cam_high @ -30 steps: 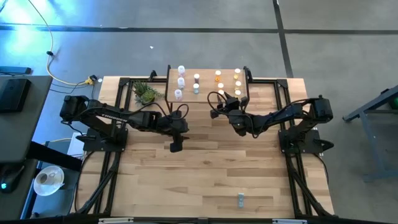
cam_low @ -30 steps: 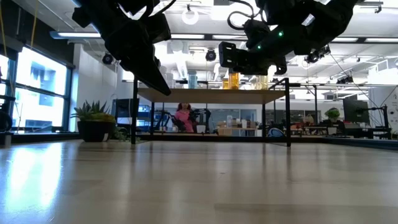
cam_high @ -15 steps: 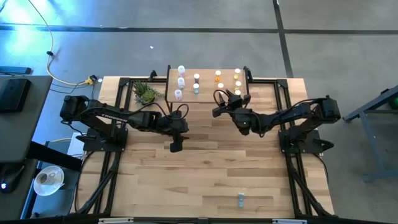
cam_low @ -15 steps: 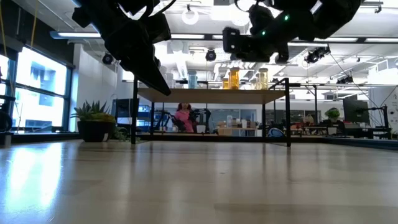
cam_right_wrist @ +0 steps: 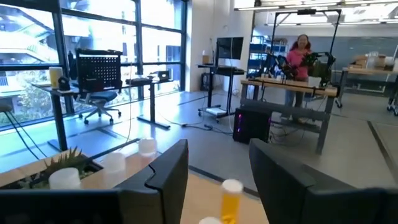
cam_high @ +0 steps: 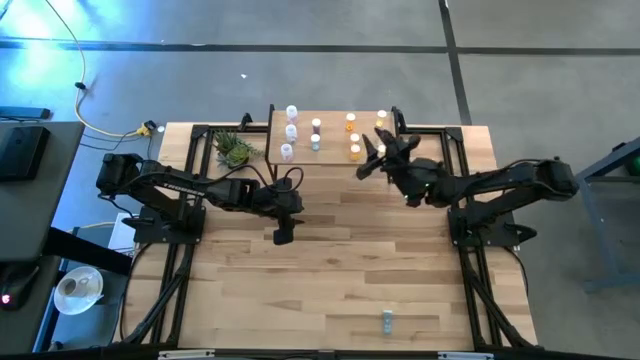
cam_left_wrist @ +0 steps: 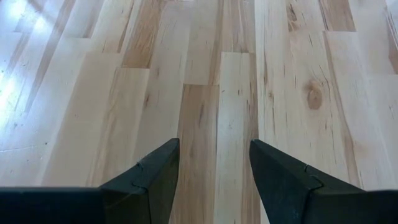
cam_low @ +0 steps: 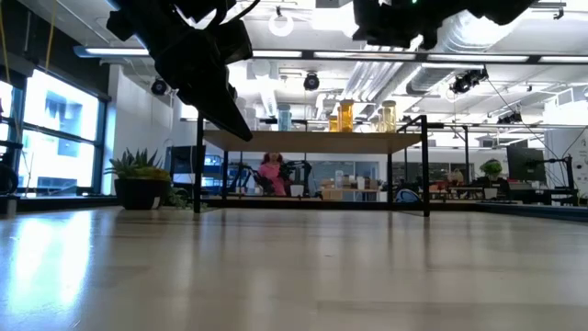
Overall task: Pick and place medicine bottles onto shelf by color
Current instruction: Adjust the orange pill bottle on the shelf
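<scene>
Bottles (cam_high: 291, 131) sorted on shelf (cam_high: 333, 113).
Right gripper (cam_high: 368, 160) above shelf edge, left gripper (cam_left_wrist: 213, 168) over bare surface (cam_left_wrist: 199, 74); both jaws apart, empty.

the tabletop (cam_high: 340, 270) lies bare across its middle and near half, apart from one small bottle (cam_high: 387, 319) by the near edge. at the far edge the shelf (cam_high: 334, 150) carries upright medicine bottles (cam_high: 291, 131), leaving a narrow lane down its centre. the potted plant (cam_high: 234, 149) crowds its left side.

Bottles (cam_low: 345, 116) on shelf (cam_low: 312, 141)
</scene>
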Robot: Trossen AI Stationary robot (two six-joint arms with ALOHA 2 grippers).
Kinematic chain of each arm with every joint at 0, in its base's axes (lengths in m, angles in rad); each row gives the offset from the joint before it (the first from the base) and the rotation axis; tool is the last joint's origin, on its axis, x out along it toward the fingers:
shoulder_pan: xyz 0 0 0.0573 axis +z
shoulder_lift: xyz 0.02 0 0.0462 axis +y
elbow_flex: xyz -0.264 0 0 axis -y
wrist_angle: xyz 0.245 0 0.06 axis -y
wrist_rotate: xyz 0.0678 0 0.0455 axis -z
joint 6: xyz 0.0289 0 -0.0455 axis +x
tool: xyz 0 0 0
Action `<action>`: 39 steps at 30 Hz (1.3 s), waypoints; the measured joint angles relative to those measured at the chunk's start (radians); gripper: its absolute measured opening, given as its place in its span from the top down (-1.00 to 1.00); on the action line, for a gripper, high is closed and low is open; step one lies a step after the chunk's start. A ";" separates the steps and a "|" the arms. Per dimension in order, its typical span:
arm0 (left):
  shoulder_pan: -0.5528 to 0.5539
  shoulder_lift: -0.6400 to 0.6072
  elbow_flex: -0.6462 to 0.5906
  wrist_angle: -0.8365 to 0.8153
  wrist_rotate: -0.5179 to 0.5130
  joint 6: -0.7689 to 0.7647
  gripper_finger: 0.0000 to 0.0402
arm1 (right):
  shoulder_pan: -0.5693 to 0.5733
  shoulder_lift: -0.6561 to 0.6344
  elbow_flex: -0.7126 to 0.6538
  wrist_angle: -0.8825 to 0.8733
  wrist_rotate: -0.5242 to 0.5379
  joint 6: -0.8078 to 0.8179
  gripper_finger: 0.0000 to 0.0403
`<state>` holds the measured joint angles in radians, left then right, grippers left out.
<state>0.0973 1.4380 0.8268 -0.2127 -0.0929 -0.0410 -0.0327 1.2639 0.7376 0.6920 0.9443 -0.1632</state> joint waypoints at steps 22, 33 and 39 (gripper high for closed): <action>0.000 0.000 0.000 0.000 0.000 -0.011 0.07 | -0.235 -0.090 0.449 -1.002 -0.431 0.186 0.19; 0.000 0.000 0.000 0.000 0.000 -0.036 0.07 | -0.324 -0.077 0.455 -1.048 -0.701 0.237 0.19; 0.000 0.000 0.000 0.000 0.000 -0.045 0.07 | -0.350 -0.072 0.455 -0.952 -0.737 0.235 0.19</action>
<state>0.0972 1.4380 0.8272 -0.2131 -0.0928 -0.0859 -0.3823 1.1923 1.1924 -0.2604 0.2076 0.0716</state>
